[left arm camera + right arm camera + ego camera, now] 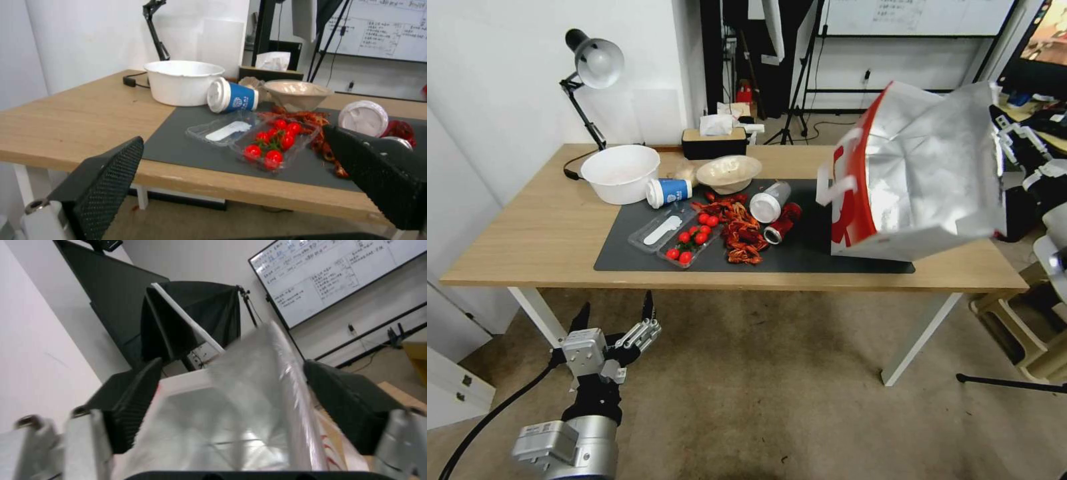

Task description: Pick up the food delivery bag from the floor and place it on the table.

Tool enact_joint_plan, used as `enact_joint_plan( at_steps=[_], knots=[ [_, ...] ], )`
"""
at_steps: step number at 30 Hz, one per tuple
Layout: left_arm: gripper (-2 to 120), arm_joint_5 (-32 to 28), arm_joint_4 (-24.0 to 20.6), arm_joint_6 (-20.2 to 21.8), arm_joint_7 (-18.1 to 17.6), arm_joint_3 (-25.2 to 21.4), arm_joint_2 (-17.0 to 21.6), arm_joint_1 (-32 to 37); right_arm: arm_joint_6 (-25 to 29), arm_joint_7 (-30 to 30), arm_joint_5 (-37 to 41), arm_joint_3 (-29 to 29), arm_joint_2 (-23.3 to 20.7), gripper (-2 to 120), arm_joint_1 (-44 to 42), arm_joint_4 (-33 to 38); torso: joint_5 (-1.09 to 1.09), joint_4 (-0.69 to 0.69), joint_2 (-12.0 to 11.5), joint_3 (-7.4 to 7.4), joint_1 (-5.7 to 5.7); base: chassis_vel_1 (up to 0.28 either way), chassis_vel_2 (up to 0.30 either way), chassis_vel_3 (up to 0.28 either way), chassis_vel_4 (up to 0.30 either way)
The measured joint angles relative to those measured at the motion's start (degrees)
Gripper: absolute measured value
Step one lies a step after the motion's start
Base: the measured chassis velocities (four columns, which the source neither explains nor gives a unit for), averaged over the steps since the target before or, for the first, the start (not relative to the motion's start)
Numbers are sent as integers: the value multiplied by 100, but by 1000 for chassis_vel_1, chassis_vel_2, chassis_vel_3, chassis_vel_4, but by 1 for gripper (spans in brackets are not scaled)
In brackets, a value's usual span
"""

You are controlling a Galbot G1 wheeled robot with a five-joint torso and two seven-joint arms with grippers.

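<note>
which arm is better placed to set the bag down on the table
The right. Its end effector has its fingers on either side of the food delivery bag's foil rim, and the bag sits tilted at the right end of the table. The left end effector hangs open and empty, low in front of the table.

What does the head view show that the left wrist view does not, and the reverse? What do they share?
Head view: the large white paper food delivery bag with red sides and silver foil lining, tilted over the right end of the dark grey mat, with the right gripper open around its far edge. Left wrist view: the textured black pads of the open left gripper. Shared: the light-wood table, the mat, the white round bowl, the fallen blue paper cup, the clear tray of red cherry tomatoes.
</note>
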Motion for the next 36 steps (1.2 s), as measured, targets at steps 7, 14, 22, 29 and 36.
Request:
enact_joint_plan(
  at_steps=[7, 14, 22, 29, 36],
  knots=[
    [100, -51, -49, 7, -12, -11, -7, 6, -26, -22, -90, 101, 67, 100, -213, 84, 0, 0, 0, 0, 0, 0, 0, 0, 0],
    [100, -83, -56, 53, 27, -33, 31, -32, -18, -147, -285, 203, 152, 100, -477, 156, 0, 0, 0, 0, 0, 0, 0, 0, 0],
    [100, -127, -2, 114, 9, -90, 102, -170, -15, -390, -613, 232, 249, 100, -703, 258, 0, 1, 0, 0, 1, 0, 0, 0, 0],
    [100, -160, 22, 142, -6, -124, 154, -240, 138, -719, -1544, 379, 394, 100, -1125, 481, 0, 0, 0, 0, 0, 0, 0, 0, 0],
    [100, -204, 53, 189, 27, -137, 192, -305, 524, -692, -2889, 516, 762, 100, -1824, 844, 0, 1, 0, 0, 1, 0, 0, 0, 0]
  ],
)
